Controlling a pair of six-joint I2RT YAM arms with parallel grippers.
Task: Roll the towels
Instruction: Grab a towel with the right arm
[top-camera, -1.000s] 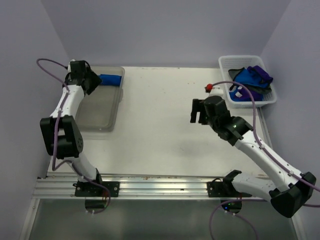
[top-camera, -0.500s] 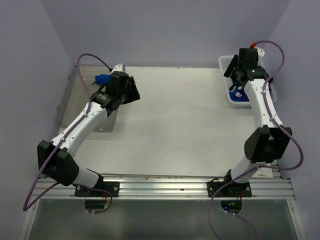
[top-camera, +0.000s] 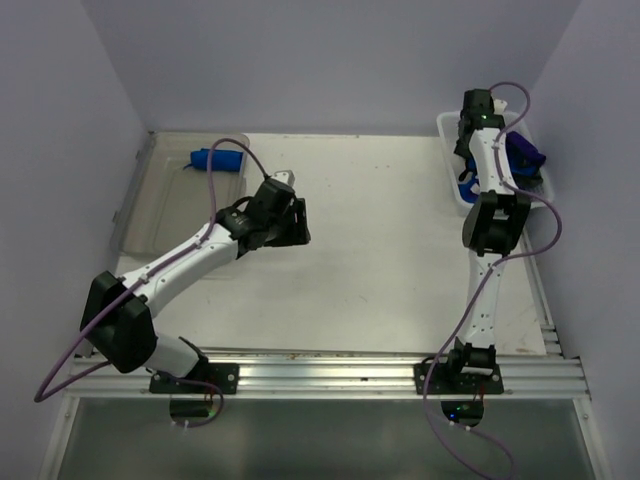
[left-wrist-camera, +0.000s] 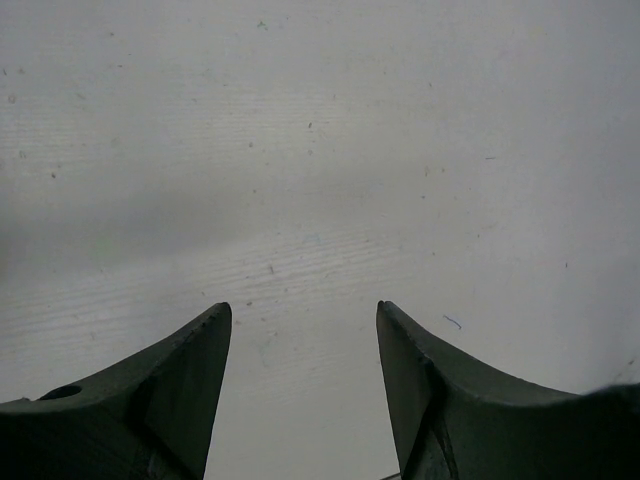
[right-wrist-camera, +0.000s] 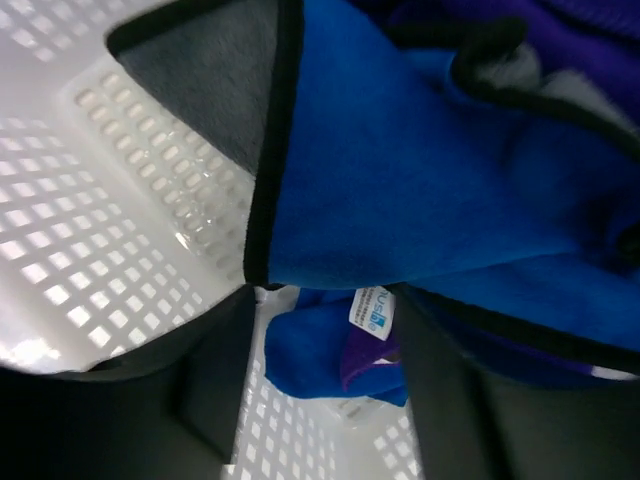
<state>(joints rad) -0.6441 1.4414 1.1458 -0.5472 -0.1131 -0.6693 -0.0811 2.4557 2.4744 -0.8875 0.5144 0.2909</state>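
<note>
Presumably for pickup, spread right gripper (right-wrist-camera: 322, 335) straddles a dark-edged blue cloth towel (right-wrist-camera: 400, 180), far right; left gripper (left-wrist-camera: 303, 312) hovers spread, empty.

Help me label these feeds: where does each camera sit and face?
Top external: fixed high behind the robot, looking down on the table; left arm and right arm show.
Left wrist: on the left arm, facing the table; left hand open.
Right wrist: over the white basket, facing blue towels; right hand shows.
Shared: top and right wrist see the basket.
</note>
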